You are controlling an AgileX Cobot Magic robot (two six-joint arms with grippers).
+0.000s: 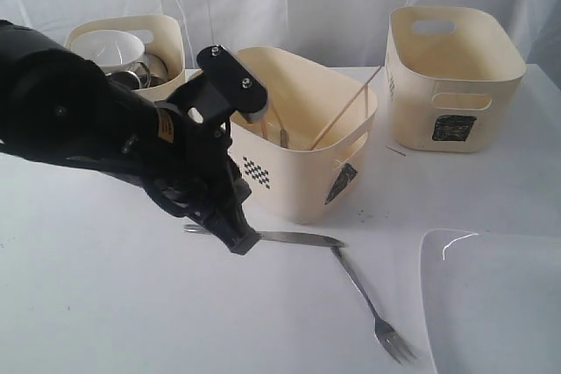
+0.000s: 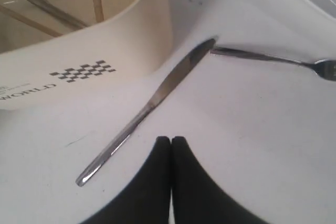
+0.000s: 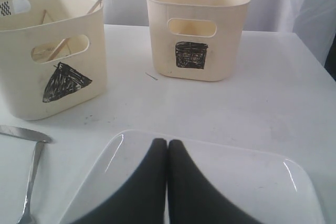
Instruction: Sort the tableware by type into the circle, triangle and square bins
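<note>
A steel knife (image 1: 302, 238) (image 2: 157, 95) lies on the white table in front of the triangle bin (image 1: 307, 164) (image 3: 52, 61). My left gripper (image 1: 242, 241) (image 2: 171, 139) is shut and empty, with its tips well above the table. The fork (image 1: 368, 295) (image 2: 273, 59) lies with its handle end at the knife's tip. Chopsticks (image 1: 346, 116) and a steel utensil (image 2: 52, 11) stand in the triangle bin. My right gripper (image 3: 167, 141) is shut and empty above the white square plate (image 3: 252, 177) (image 1: 491, 304). It does not show in the exterior view.
The square bin (image 1: 453, 76) (image 3: 197, 30) stands at the back right. At the back left a third cream bin (image 1: 171, 41) holds a white bowl (image 1: 107, 45) and a steel mug (image 1: 145, 67); its mark is hidden. The left arm blocks the table's left side.
</note>
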